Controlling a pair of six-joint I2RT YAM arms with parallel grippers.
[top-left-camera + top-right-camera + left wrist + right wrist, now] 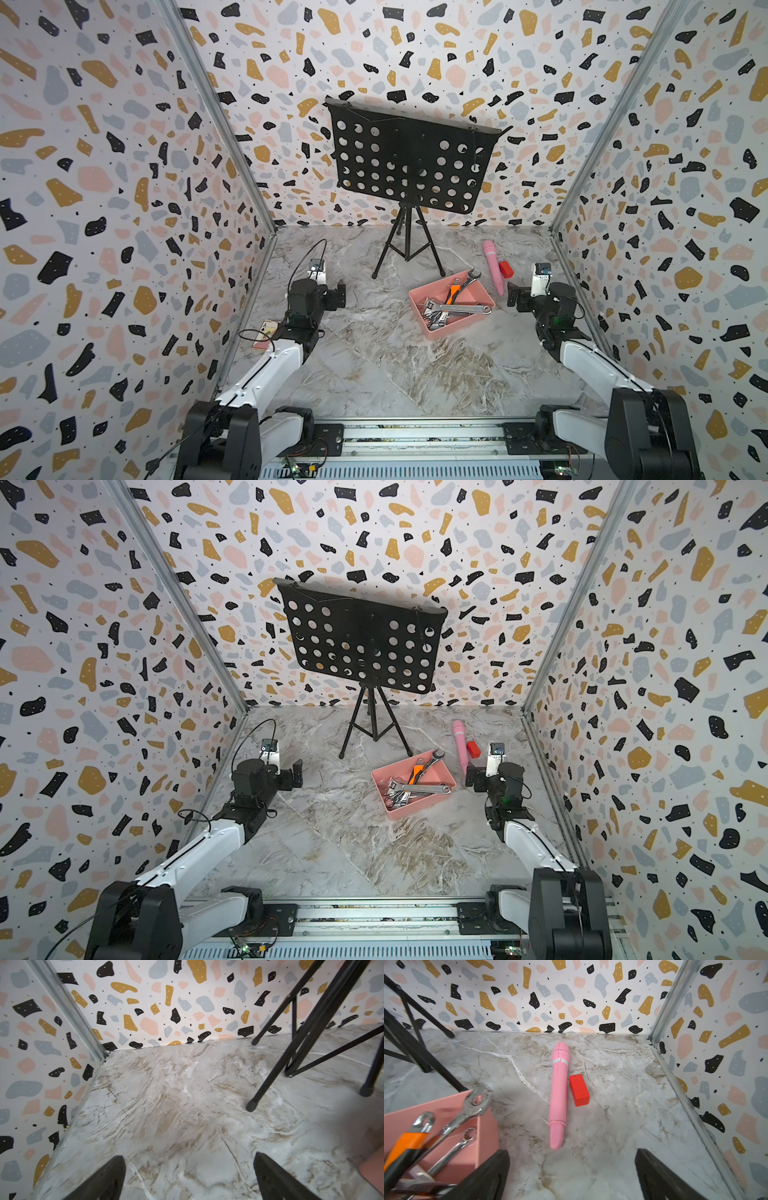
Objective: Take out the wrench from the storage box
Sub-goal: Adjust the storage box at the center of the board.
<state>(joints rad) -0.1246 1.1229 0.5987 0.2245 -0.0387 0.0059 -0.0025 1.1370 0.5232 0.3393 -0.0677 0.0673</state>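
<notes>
Your left gripper (189, 1174) and right gripper (572, 1172) are both hovering spread wide, holding nothing, above the worktop (374, 365). The storage box (461, 324) is sitting just beside the right gripper, between the two, a wrench (467, 281) poking over its rim.

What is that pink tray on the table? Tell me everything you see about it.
The storage box is a shallow, salmon-pink rectangular tray with rounded corners and plain walls, plastic by the look. It sits flat on the marble table, right of centre, turned at an angle. Open-topped, it holds silver wrenches and an orange-handled tool; one spanner sticks out over its far rim.
</notes>
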